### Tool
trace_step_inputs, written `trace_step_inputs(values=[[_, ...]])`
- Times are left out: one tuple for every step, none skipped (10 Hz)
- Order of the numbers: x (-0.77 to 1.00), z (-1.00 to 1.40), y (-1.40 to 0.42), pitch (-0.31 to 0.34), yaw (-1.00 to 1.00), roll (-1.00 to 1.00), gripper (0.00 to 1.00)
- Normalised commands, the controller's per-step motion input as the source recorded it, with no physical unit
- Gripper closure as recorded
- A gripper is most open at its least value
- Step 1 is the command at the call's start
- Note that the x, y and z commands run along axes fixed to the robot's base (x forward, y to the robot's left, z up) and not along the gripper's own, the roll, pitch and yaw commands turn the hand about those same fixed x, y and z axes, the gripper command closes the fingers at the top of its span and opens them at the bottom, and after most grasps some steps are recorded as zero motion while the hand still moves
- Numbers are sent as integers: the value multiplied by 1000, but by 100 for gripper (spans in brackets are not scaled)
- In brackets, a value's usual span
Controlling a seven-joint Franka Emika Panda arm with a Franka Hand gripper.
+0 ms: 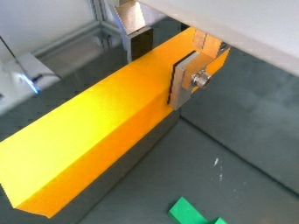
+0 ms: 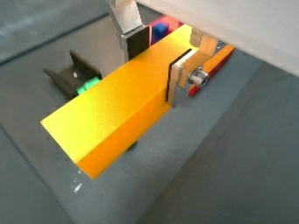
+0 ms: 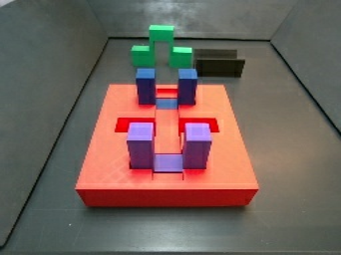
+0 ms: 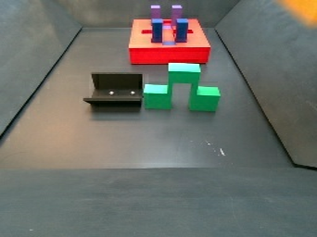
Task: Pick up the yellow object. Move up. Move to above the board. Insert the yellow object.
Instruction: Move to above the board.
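Both wrist views show the gripper [image 1: 163, 66] closed on the yellow object [image 1: 100, 140], lifted clear of the dark floor [image 1: 251, 131]. One silver finger [image 1: 184, 77] presses flat against the bar's side, and the opposite finger [image 2: 126, 33] stands beyond the bar on its far side, so the fingers sit narrow, clamped across the bar's width near one end. The bar's long axis runs level, across the line between the fingers, and most of its length reaches out past them toward the camera.

In a wrist view, part of the green block [image 1: 193, 213] lies on the floor below the bar's free end. In a wrist view, the fixture [image 2: 66, 77] stands on the floor to the side of the fingers, with a bit of green next to it, and a patch of the red board [image 2: 219, 58] with a blue block shows behind the fingers.

In both side views the gripper itself is out of frame. They show the board [image 3: 167, 149], with blue and purple upright blocks, resting on the floor, the green block [image 4: 183, 88] well apart from it, and the fixture [image 4: 114, 91] just beside the green block. An orange blur at the upper corner in a side view may be the bar; I cannot tell.
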Motion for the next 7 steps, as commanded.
trace_step_inputs(values=[[17,449,5,56,2,10,100],[719,185,-1400,139,49,154,100],[714,161,-1400,148,52,158,100],[748,154,-1400,175,51,147,100],[771,157,-1400,162,17,10,100],[780,163,-1400,155,14,-6,100],[775,172,-1400,143,16,8,100]])
